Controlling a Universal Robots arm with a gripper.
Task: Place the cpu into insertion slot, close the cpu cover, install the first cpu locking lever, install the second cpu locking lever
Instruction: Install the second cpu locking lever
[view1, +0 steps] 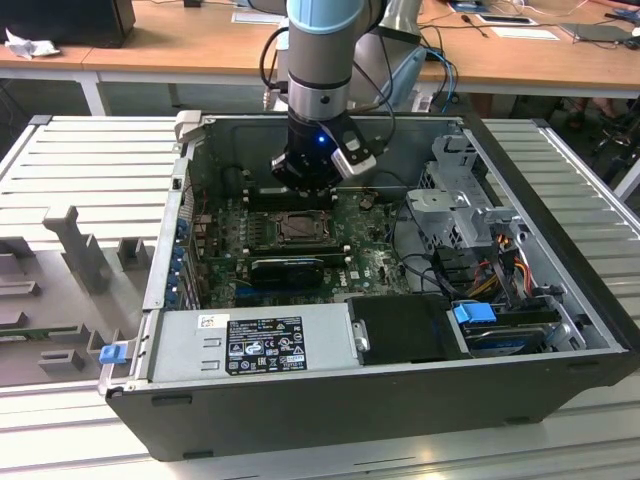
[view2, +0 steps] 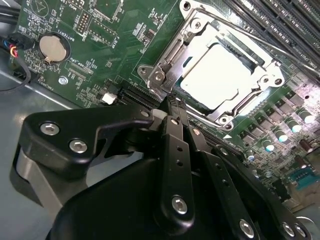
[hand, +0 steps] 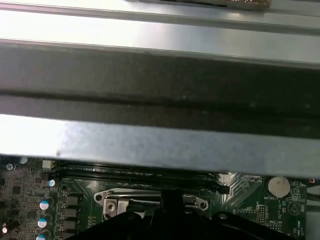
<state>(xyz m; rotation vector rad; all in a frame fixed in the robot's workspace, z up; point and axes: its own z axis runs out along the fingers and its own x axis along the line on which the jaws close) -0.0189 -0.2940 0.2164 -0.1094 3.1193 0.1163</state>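
The pale square cpu (view2: 220, 75) lies in the insertion slot (view1: 298, 228) on the green motherboard (view2: 100, 75). The silvery cpu cover (view2: 240, 107) lies flat over it, and the chip shows through its square opening. My gripper (view2: 172, 102) is shut, its two black fingers pressed together with nothing between them. Their tips hang just off one corner of the socket, by a thin metal lever end (view2: 159, 80). In the exterior view the gripper (view1: 308, 170) hangs inside the case right behind the socket. In the first wrist view the socket's rim (hand: 130, 200) peeks out past the black gripper body.
A grey power supply (view1: 250, 345) and a black box (view1: 405, 328) line the case's near side. A black graphics card (view1: 288, 270) sits just in front of the socket. Drive cage (view1: 460, 210) and cables stand at the exterior view's right. Memory slots (view2: 280, 25) flank the socket. The case wall (hand: 160, 80) is close by.
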